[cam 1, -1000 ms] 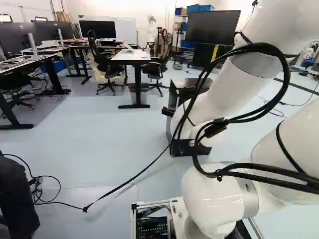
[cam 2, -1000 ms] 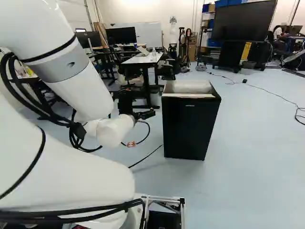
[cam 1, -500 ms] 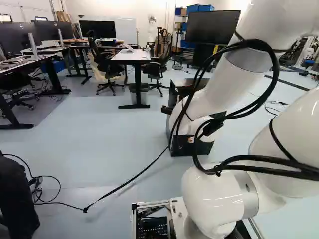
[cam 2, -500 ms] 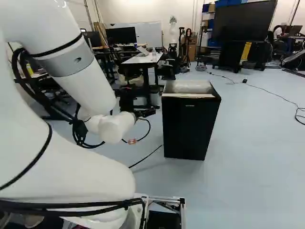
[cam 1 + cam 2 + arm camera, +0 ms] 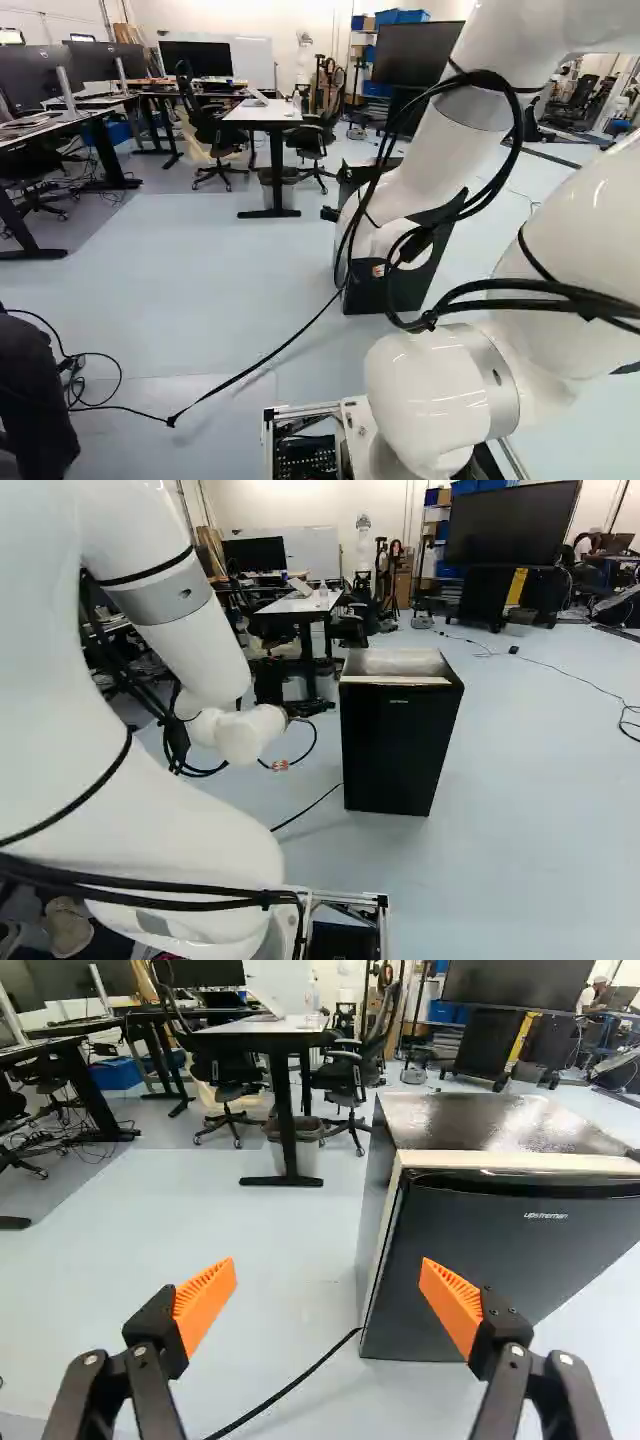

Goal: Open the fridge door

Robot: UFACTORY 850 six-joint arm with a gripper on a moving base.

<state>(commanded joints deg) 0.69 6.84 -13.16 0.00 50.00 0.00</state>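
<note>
Hand [image 5: 329, 1278] being held released; fridge door [image 5: 398, 750], right of centre in right base view, being best met slowly at left edge [image 5: 346, 745].

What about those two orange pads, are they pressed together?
No, the gripper stands open, with its orange pads wide apart and the floor and mini fridge showing between them.

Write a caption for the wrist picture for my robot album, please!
An open pincer, orange pads apart, and ahead of it a black fridge with its door shut.
</note>
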